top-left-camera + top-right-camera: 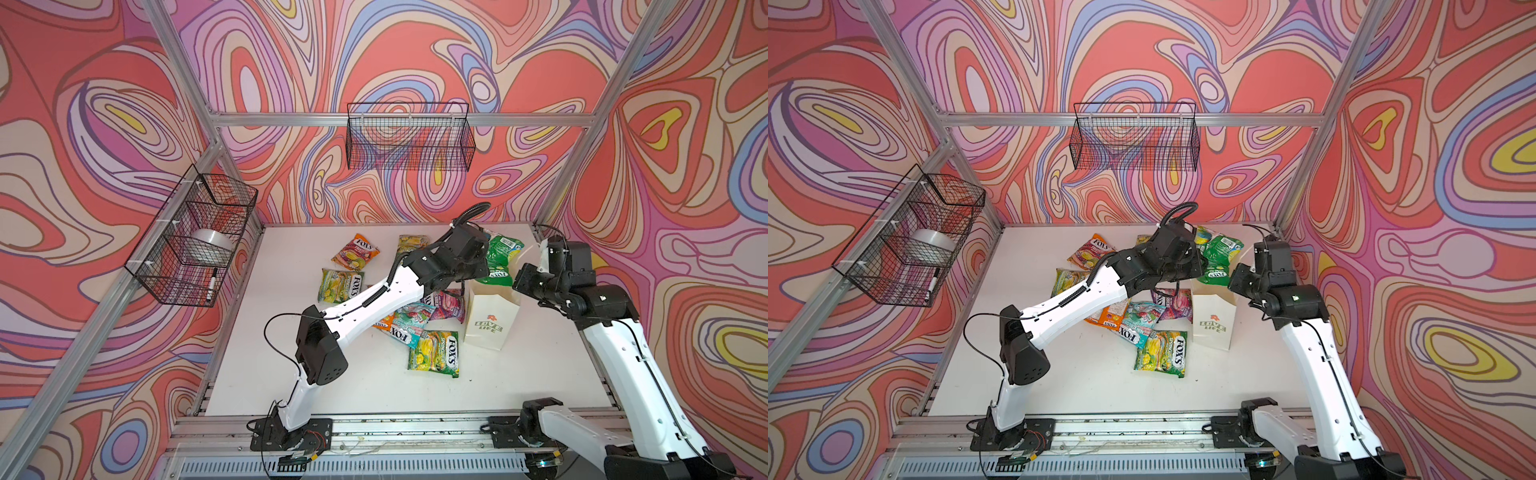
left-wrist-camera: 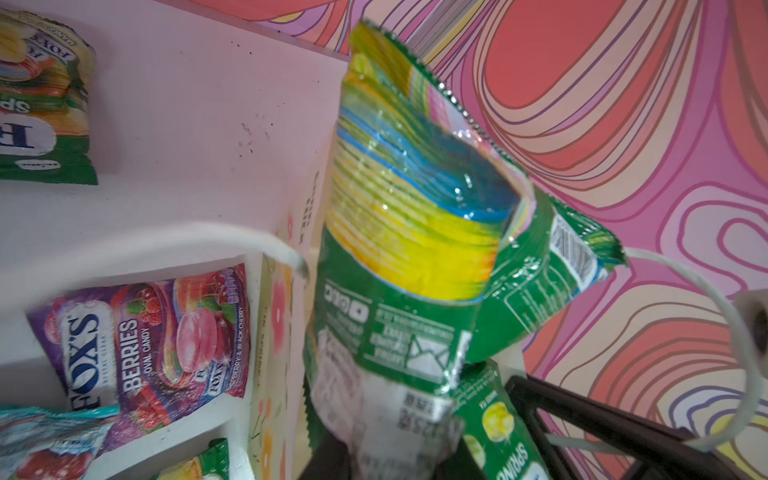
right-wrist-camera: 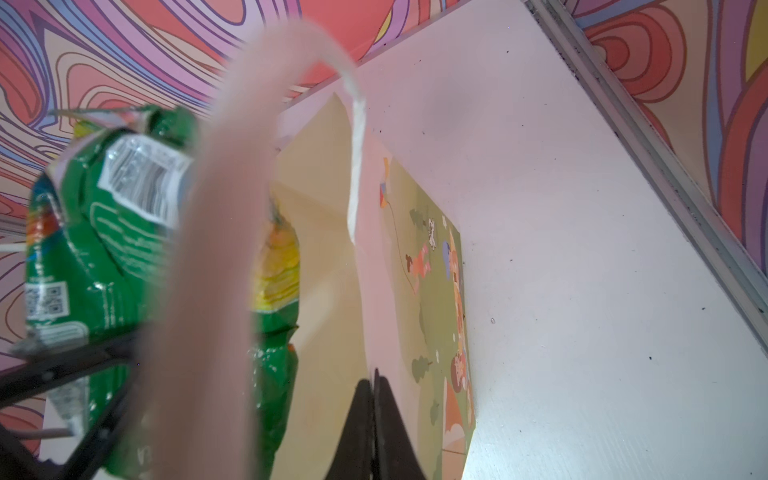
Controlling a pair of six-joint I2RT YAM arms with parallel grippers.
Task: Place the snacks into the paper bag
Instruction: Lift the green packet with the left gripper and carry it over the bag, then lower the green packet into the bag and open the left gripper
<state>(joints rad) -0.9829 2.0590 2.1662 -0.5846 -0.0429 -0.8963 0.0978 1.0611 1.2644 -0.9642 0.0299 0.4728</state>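
Surface: the white surface [image 1: 316, 386] carries the loose snacks and the bag.
Front packet: the yellow-green front packet [image 1: 434, 353], marked "FOX'S", lies flat nearest the arm bases, just left of the bag.
Teal packet: the teal packet [image 1: 410, 328] lies flat, touching the front packet's far edge. An orange packet [image 1: 384, 323] pokes out beside it from under the left arm.
Paper bag: the paper bag [image 1: 490, 320] stands upright to the right of the pile, mouth open, its "LOVE LIFE" side facing the arm bases.
Purple packet: the berries packet [image 2: 145, 340] lies flat just beside the bag.
Right gripper: the right gripper [image 3: 374, 415] has its jaws pressed together at the bag's rim on the picnic-picture side, and appears to pinch that wall.
Left gripper: the left gripper [image 1: 482, 268] has its jaws narrowly parted, clamped on one end of the green packet.
Green packet: the green packet [image 1: 500, 255] is crumpled and held off the surface, above the bag's open mouth.
Second packet: a yellow-green second packet [image 3: 278, 266] shows against the bag's cream inside.
Farther packets: a lime packet [image 1: 340, 284] and a fruit packet [image 1: 355, 251] lie flat left of the arm.
Wire baskets: a side basket [image 1: 195, 237] and a back basket [image 1: 409, 137] hang on the frame.
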